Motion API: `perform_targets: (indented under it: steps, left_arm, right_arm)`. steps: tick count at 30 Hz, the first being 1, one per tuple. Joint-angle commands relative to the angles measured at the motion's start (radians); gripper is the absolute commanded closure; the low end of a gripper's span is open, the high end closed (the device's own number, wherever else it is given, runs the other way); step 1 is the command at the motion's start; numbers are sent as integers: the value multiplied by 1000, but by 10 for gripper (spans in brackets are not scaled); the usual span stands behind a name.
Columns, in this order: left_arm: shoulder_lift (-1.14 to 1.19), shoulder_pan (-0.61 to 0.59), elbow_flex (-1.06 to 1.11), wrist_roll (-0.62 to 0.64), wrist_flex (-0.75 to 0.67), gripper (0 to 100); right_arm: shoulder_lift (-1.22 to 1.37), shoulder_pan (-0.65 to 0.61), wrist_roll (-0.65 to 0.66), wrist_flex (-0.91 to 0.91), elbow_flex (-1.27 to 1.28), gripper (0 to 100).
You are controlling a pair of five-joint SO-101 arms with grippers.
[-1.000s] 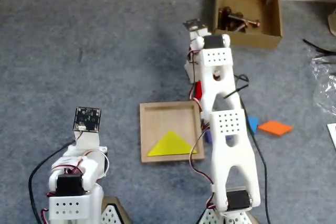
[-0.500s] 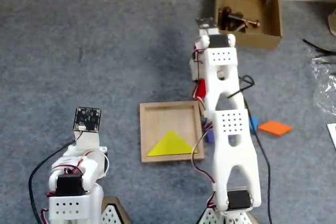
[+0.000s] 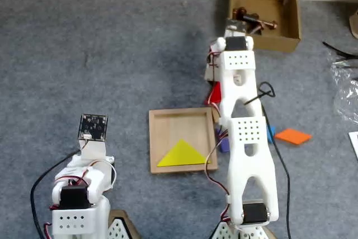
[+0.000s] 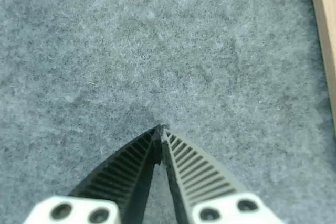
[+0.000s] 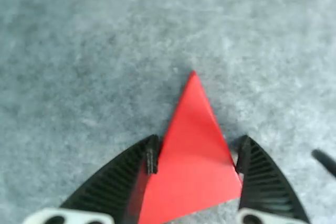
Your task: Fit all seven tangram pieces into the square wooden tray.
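Observation:
The square wooden tray [image 3: 168, 122] lies mid-table and holds a yellow triangle [image 3: 180, 154]. My right arm stretches past the tray's right side. In the right wrist view, my right gripper [image 5: 197, 150] has a red triangle [image 5: 194, 145] between its fingers, one finger against each side, with the piece low over the carpet. From above, a bit of this red triangle [image 3: 213, 94] peeks out beside the arm, just beyond the tray's far right corner. Purple [image 3: 224, 144], blue [image 3: 270, 133] and orange [image 3: 292, 136] pieces lie right of the tray. My left gripper [image 4: 159, 129] is shut and empty over bare carpet.
A cardboard box [image 3: 291, 15] with metal parts stands at the far right. Cables and a plastic bag [image 3: 347, 90] lie at the right edge. The tray's edge [image 4: 326, 45] shows in the left wrist view. Grey carpet stretches out to the left of the tray.
My right arm's wrist has swung to the right and farther from the base, toward the cardboard box. The red triangle has shifted slightly right. The left arm has kept still.

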Motion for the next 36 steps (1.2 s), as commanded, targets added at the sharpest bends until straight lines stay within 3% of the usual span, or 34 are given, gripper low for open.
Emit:
perform_targets:
  steps: [1, 7, 11, 13, 18, 23, 25, 36]
  left_arm:
    - [2, -10, 21, 5, 5, 994]
    - [2, -10, 21, 5, 5, 994]
    - [2, -10, 21, 5, 5, 994]
    - [2, -10, 21, 5, 5, 994]
    - [2, -10, 21, 5, 5, 994]
    - [2, -10, 21, 5, 5, 994]
    - [2, -10, 21, 5, 5, 994]
    - [2, -10, 21, 5, 5, 994]
  right_arm:
    - [-88, 28, -49, 21, -35, 764]
    - [-140, 38, -15, 22, -73, 764]
    - [-162, 39, 242, 22, -7, 764]
    - [-162, 38, 292, 22, 10, 764]
    - [-163, 31, 189, 24, 15, 764]
    - [-163, 19, -157, 24, 15, 764]
    - [-163, 19, -239, 24, 15, 764]
    - [-186, 15, -253, 27, 19, 764]
